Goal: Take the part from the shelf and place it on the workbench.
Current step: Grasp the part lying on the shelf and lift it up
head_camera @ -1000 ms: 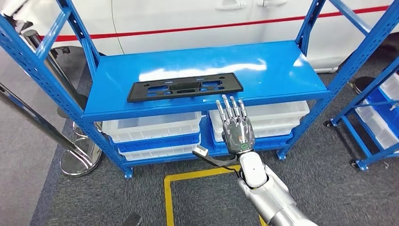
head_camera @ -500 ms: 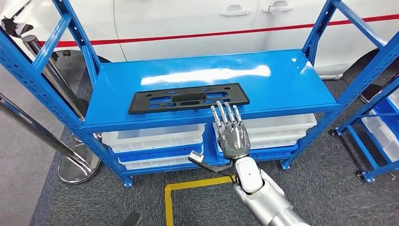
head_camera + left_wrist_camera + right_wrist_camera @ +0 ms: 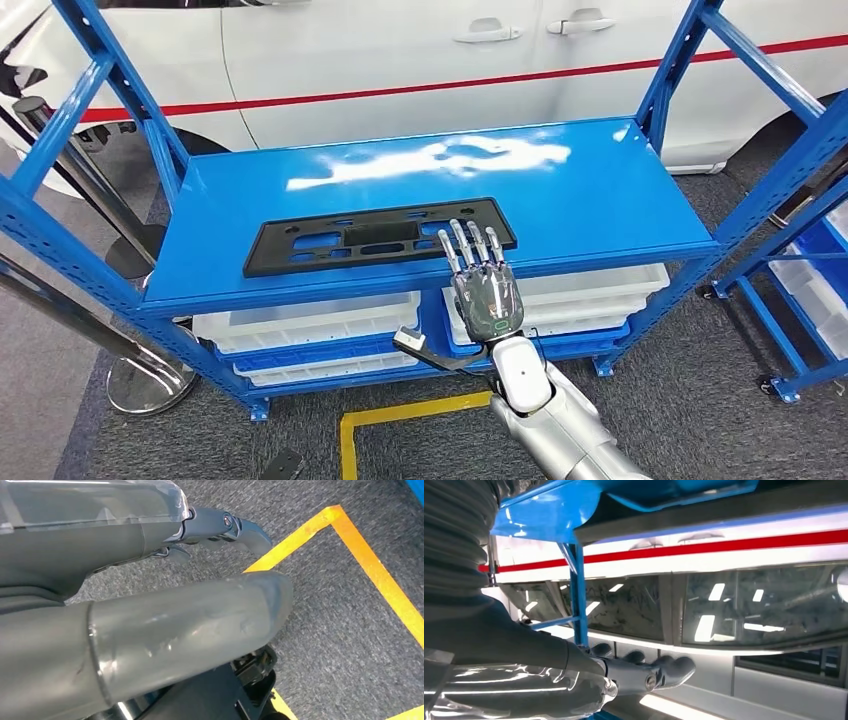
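A flat black part [image 3: 340, 240] with several cut-outs lies lengthwise near the front edge of the blue shelf [image 3: 580, 190]. My right hand [image 3: 485, 295] reaches up from below with its fingers straight and apart. Its fingertips [image 3: 470, 238] lie over the part's right near edge, and it holds nothing. In the right wrist view the right hand [image 3: 639, 672] stretches out beside a blue shelf upright [image 3: 580, 595]. My left hand [image 3: 175, 605] hangs over the grey carpet with nothing in it, thumb and fingers apart.
White bins [image 3: 310, 320] sit on the lower shelf level. A white car [image 3: 400, 60] with a red stripe stands right behind the rack. A steel post with a round base [image 3: 140, 380] is at the left, another blue rack [image 3: 800, 290] at the right. Yellow tape [image 3: 400, 415] marks the floor.
The camera has shifted, so the shelf sits lower and more to the left. My right hand has moved only a little, and its fingertips still overlap the part.
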{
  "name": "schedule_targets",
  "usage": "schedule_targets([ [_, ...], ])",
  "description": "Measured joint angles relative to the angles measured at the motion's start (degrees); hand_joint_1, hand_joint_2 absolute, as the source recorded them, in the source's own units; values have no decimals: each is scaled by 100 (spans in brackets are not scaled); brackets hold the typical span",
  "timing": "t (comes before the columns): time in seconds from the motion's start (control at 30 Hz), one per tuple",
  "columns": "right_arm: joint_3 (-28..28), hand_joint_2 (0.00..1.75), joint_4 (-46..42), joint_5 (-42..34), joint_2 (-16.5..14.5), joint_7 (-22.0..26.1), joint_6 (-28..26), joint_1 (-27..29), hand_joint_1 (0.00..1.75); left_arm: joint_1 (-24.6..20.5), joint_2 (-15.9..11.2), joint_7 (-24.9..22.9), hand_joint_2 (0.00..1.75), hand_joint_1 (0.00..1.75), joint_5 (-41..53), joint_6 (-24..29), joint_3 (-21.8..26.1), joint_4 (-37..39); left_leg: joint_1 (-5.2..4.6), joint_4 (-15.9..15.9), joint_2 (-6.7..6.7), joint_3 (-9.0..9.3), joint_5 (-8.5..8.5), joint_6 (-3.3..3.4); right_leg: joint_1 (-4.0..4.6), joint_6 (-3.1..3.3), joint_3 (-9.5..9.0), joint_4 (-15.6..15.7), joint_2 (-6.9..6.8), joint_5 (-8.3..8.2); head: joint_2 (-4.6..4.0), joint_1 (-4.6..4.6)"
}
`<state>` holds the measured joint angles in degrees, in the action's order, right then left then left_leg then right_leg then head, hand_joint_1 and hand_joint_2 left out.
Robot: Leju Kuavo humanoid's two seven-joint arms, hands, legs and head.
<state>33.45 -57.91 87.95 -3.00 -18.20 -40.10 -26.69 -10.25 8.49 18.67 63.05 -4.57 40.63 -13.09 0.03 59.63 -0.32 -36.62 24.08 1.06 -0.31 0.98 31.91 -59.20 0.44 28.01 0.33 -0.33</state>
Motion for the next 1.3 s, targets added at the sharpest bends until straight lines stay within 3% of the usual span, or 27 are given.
schedule_targets([
  [0.1,31,175,13,0,-12,3,-1,-2,0,-1,0,1,0,0,-2,0,-5,0,-30,-150,-8,130,-7,102,-13,-100,-52,-67,-5,23,0,-2],
  [0.17,51,175,16,1,-21,13,-1,-19,0,-14,1,2,0,0,-3,0,-9,0,-7,-224,-13,269,11,159,-23,-145,30,-328,-13,96,0,-1],
  [0.27,81,175,27,0,-27,-10,-1,-16,0,-29,3,3,0,0,-7,0,-11,0,-5,-244,-12,378,92,210,-44,-209,601,-1191,-14,432,0,0],
  [0.33,96,175,40,0,-26,-33,-1,12,0,-12,4,4,0,0,-10,0,-14,0,-4,-236,-17,463,179,204,-52,-238,918,-1449,-16,461,0,1],
  [0.37,102,175,44,1,-25,-42,-1,17,0,-4,5,4,0,0,-9,-1,-16,0,0,-227,-19,520,228,194,-55,-243,941,-1306,-17,306,0,1],
  [0.43,113,175,45,1,-25,-40,-1,18,0,-2,11,4,0,0,-10,-5,-26,0,4,-202,-20,641,346,156,-56,-238,791,-647,-26,-220,0,2],
  [0.5,117,175,45,0,-30,-9,0,20,0,-14,17,5,0,0,-13,-9,-38,0,-1,-171,-25,695,452,87,-29,-178,661,-150,-36,-484,0,3],
  [0.63,118,175,37,1,-49,32,-2,41,0,-23,18,11,0,0,-16,-9,-48,0,-1,-60,-15,720,533,-44,-15,2,546,-22,-13,-444,0,2],
  [0.7,118,175,30,2,-64,36,-3,29,0,-38,17,17,0,0,-16,-9,-50,0,15,383,-7,493,617,-93,-31,64,432,17,-20,-402,0,1],
  [0.77,122,175,36,2,-71,37,-2,25,0,-36,18,21,0,0,-19,-9,-52,0,28,1082,-4,50,852,-137,-27,100,348,27,-28,-334,0,0],
  [0.83,149,175,62,1,-72,32,-1,30,0,-18,19,21,0,0,-27,-9,-54,0,39,1416,-3,-292,965,-159,-20,105,265,27,-18,-260,0,-1],
  [0.87,172,175,81,1,-73,26,-1,30,0,-13,19,21,0,0,-31,-9,-54,0,43,1312,-3,-337,848,-156,-17,101,214,27,-10,-224,0,-2],
  [0.93,224,175,119,1,-80,7,-1,28,0,-18,18,21,0,0,-35,-8,-55,0,44,628,-3,-195,283,-106,-10,85,103,28,-3,-145,0,-1],
  [0.97,250,175,137,1,-85,-4,0,25,0,-26,15,21,0,0,-36,-8,-55,0,28,291,0,-106,80,-70,-3,70,59,25,-2,-110,0,0],
  [1.03,302,175,173,0,-91,-23,1,18,0,-45,8,21,0,0,-52,-4,-56,0,-8,-74,-4,2,-93,2,5,14,34,15,-2,-53,0,-1],
  [1.17,360,175,228,1,-108,-33,-1,-10,173,-76,7,21,0,0,-133,14,-56,0,9,-188,-3,103,-131,108,4,-114,27,-74,-9,85,0,-3],
  [1.23,361,175,254,1,-108,-16,-1,-20,175,-108,7,27,0,0,-147,19,-54,0,21,-236,5,152,-128,151,-6,-151,286,-588,-13,354,0,-2],
  [1.3,362,175,290,1,-102,-3,-1,-13,175,-126,6,38,0,0,-170,22,-52,0,14,-228,6,159,-101,179,-13,-182,730,-1319,-13,610,0,-2],
])
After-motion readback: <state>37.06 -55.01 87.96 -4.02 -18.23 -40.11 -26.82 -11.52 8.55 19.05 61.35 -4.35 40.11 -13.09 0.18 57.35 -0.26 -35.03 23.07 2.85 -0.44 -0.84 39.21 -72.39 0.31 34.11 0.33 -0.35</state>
